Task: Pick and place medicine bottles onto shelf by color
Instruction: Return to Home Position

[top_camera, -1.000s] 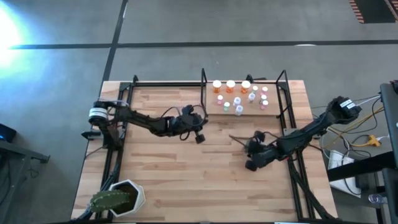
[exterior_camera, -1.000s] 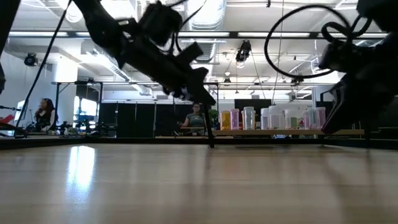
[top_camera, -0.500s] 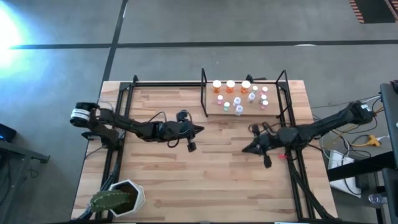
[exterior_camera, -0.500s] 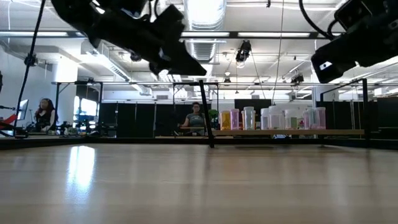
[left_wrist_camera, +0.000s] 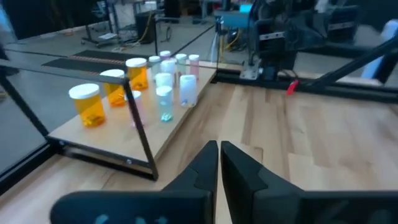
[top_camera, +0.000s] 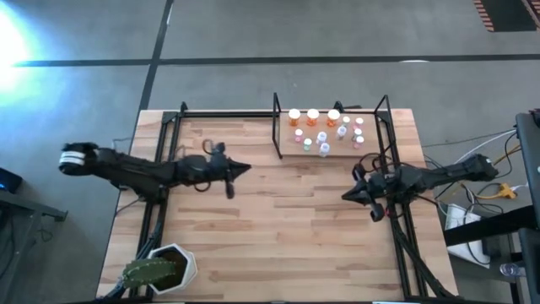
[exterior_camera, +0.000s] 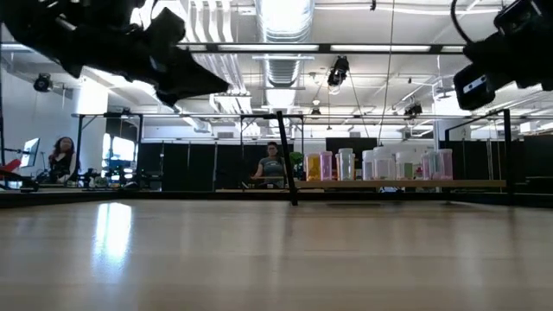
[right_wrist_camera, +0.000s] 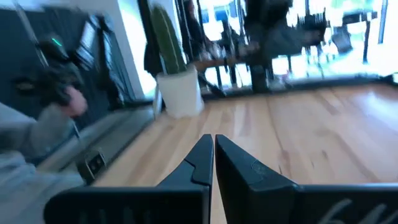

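You are looking at the medicine bottles [top_camera: 325, 131] all standing upright in a cluster on the shelf [top_camera: 371, 145], which is sitting at the far right of the tabletop [top_camera: 278, 228]. The orange bottles [left_wrist_camera: 87, 104] with white caps are lining the shelf's far edge in a row, and the smaller bottles [left_wrist_camera: 165, 102] are crowding just in front of them.

Your left gripper [top_camera: 242, 168] is hovering over the table's left half, pointing toward the shelf. Its fingers are drawn together and carrying nothing. Your right gripper [top_camera: 346, 196] is hanging near the table's right edge, on the near side of the shelf, likewise closed and empty.

If you are reaching for a bottle again, I am expecting light, rigid plastic with smooth round sides that could slip or topple. Taking it across the body just below the cap looks safest. The neighbours are standing nearly touching, so your fingers are getting little room, and the thin black posts are guarding the shelf's corners.

From above, the small tops are reading as pale dots, so you are not able to confirm the colour grouping there. In the low view the bottles are overlapping into one line. The right wrist view is blurring, showing the cactus pot [right_wrist_camera: 177, 90], the tabletop and a person's grey sleeve.
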